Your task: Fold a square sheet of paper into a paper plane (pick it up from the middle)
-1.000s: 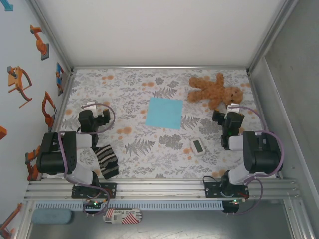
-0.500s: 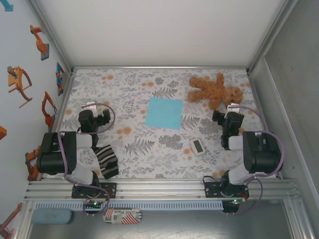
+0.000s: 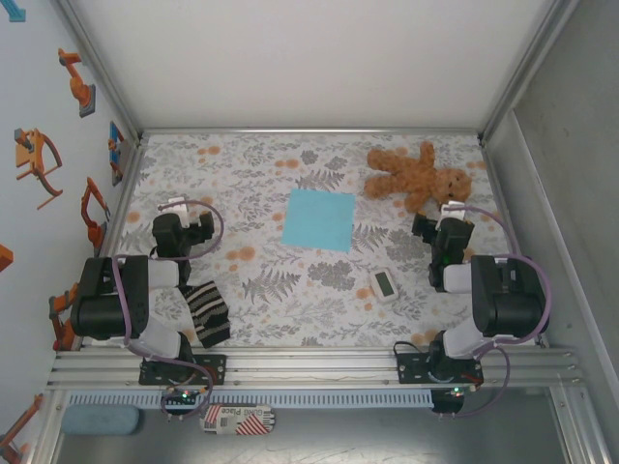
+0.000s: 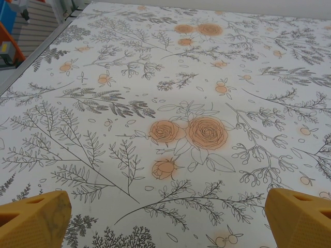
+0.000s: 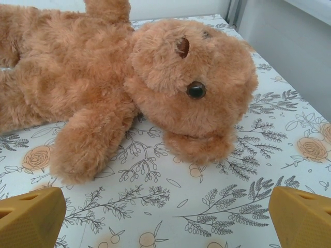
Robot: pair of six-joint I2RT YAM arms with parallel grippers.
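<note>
The square sheet of paper (image 3: 318,219), plain light blue, lies flat at the middle of the flowered table, a little toward the back. My left gripper (image 3: 180,218) rests low at the left side, well left of the sheet. In the left wrist view its yellow fingertips (image 4: 33,219) stand wide apart over bare tablecloth, so the left gripper (image 4: 170,219) is open and empty. My right gripper (image 3: 447,220) sits at the right side, right of the sheet. It is open too, right gripper (image 5: 170,219) just short of the teddy bear's head (image 5: 191,82), not touching it.
A brown teddy bear (image 3: 416,175) lies at the back right. A small white gadget (image 3: 384,284) lies right of centre toward the front. A black-and-cream striped cloth (image 3: 205,312) lies by the left arm's base. Walls (image 3: 108,184) close in the table's sides and back.
</note>
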